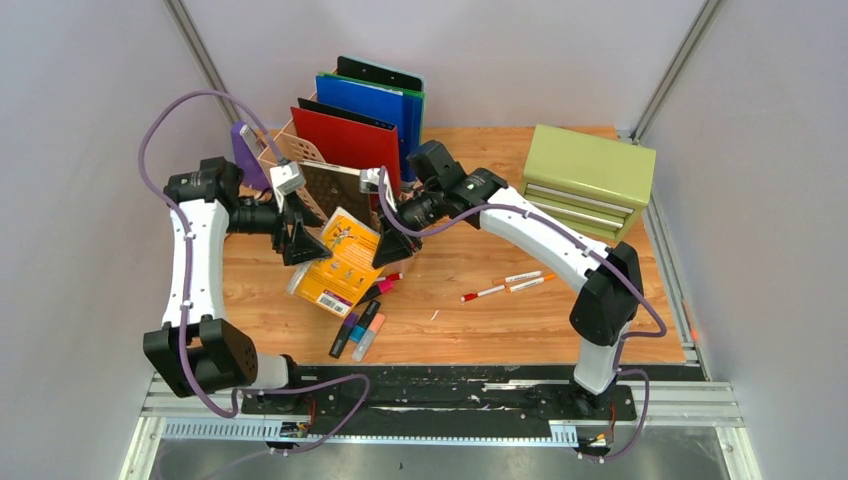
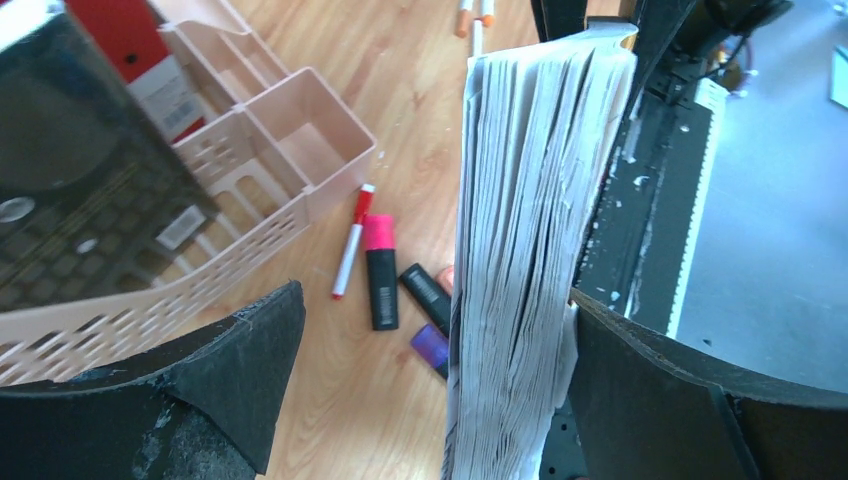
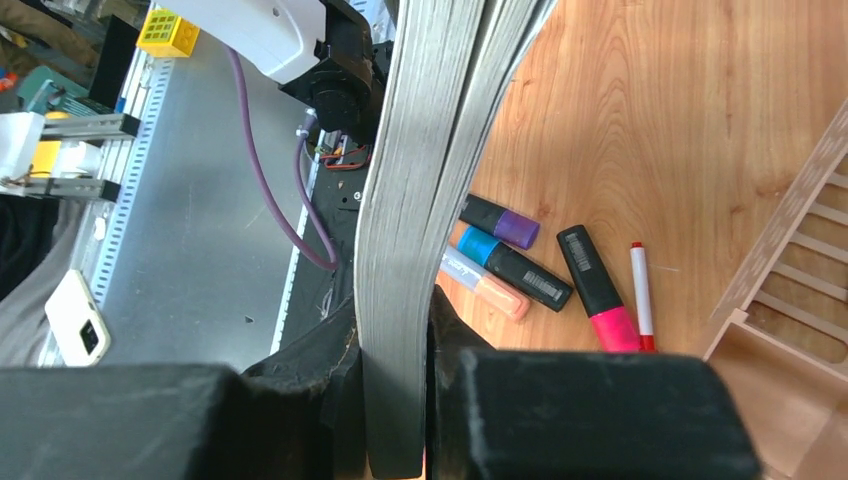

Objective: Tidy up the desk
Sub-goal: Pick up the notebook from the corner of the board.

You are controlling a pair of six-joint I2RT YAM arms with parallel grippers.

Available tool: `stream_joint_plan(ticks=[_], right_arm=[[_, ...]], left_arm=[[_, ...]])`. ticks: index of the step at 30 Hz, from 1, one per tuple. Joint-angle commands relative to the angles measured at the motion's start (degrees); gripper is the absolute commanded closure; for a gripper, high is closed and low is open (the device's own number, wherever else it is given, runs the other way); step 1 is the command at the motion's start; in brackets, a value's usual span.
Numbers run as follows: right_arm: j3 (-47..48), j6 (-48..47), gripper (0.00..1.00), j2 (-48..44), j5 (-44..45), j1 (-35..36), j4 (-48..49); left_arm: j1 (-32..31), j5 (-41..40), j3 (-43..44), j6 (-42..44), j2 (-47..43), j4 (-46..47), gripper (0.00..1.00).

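On desk (image 1: 600, 330): four highlighters (image 3: 515, 270), four pens (image 1: 484, 293); one book (image 1: 345, 262) gripped

No word, brand or number is coming through clearly in any view. From the top camera, the yellow book (image 1: 343, 262) is showing a white barcode patch (image 1: 322, 297) near its lower corner, and the cover print around it is staying too small to read. In the left wrist view, a white barcode sticker (image 2: 165, 95) is sitting on the red binder (image 2: 115, 35) and a second white sticker (image 2: 180, 228) is sitting on the dark patterned board (image 2: 60, 150); their digits are blurring out. In the right wrist view, the blue highlighter (image 3: 520, 270) is carrying fine pale print along its black barrel, also illegible.
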Motion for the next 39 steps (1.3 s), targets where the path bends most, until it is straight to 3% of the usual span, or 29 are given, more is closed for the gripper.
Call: stream_joint_plan(ticks=[1,7,11,13,15,17,19,21,26,30,39], right_arm=[[0.22,-5.72,1.00,-4.71,-3.15,0.06,0.74],[1.15,-6.45,1.00,-5.27,-2.84,-1.19,0.41],[1.87,-6.83,1.00,-5.36,-1.02,-2.30,0.41],[2.16,-7.17,1.00,-5.36,1.14,-2.50,0.45],[2.27,-7.50,1.00,-5.28,2.59,-2.59,0.45],[2.57,-7.51,1.00,-5.06,3.88,-2.68,0.45],[2.94,-7.44,1.00,-4.86,5.26,-2.77,0.47],[3.51,-6.78,0.97,-4.75,6.39,-2.84,0.54],[4.43,-3.06,0.52,-4.95,8.66,-3.66,0.70],[3.16,0.66,0.36,-6.35,9.16,-5.56,3.07],[-0.13,11.27,0.36,-6.67,-0.53,-10.70,12.26]], left_arm=[[-3.37,2.34,-1.40,0.68,1.72,-5.93,0.00],[-7.66,4.00,-3.22,1.88,3.08,-5.90,0.00],[-9.00,6.24,-4.17,2.62,2.96,-5.87,0.08],[-9.44,7.66,-4.53,2.76,3.08,-5.88,0.21],[-9.68,9.36,-4.47,2.77,3.44,-5.87,0.41],[-9.80,11.20,-4.13,2.64,3.88,-5.90,0.75],[-9.84,12.86,-3.76,2.61,4.31,-5.91,0.97],[-9.85,15.03,-3.50,2.62,4.68,-5.86,1.00],[-9.83,18.96,-3.36,3.80,4.41,-5.91,1.00],[-9.76,22.00,-3.18,4.50,4.56,-5.86,1.00],[-9.75,25.17,-3.32,5.41,6.85,-5.86,1.00]])
